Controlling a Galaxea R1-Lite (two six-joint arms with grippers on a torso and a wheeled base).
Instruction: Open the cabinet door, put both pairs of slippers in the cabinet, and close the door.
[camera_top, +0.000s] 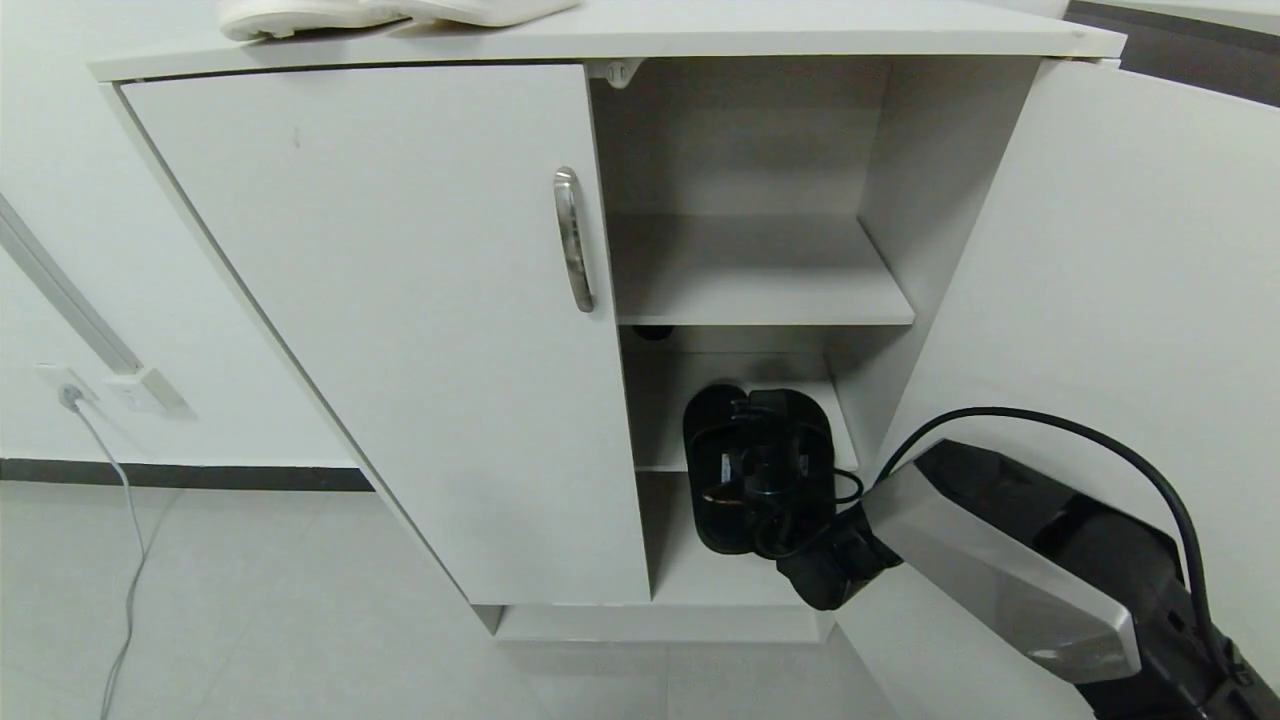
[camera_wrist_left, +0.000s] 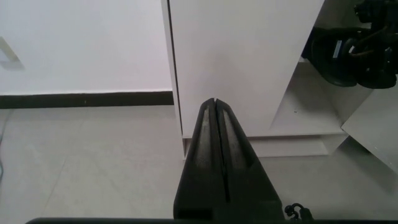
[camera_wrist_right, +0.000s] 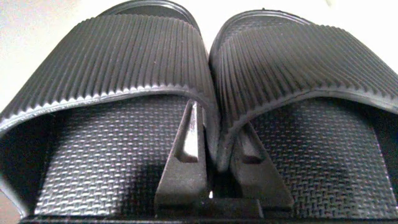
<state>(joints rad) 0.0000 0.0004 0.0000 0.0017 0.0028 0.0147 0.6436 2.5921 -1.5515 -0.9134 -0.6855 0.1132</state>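
The black slippers (camera_top: 757, 470) were side by side in the cabinet's (camera_top: 600, 45) open right half, low down beneath the upper shelf (camera_top: 760, 290); I couldn't tell whether they rested on anything. The right gripper (camera_wrist_right: 214, 134) was clamped on their two adjoining inner walls. The left gripper (camera_wrist_left: 214, 109) hung near the floor with its fingers pressed together, empty. The left door (camera_top: 380, 320) was closed, the right door (camera_top: 1120, 300) was swung wide, and white slippers (camera_top: 390, 12) lay on top.

we see black slippers (camera_wrist_right: 137, 68) in ribbed matt rubber, cabinet (camera_top: 380, 300) smooth matt white laminate, handle (camera_top: 572, 240) brushed metal.
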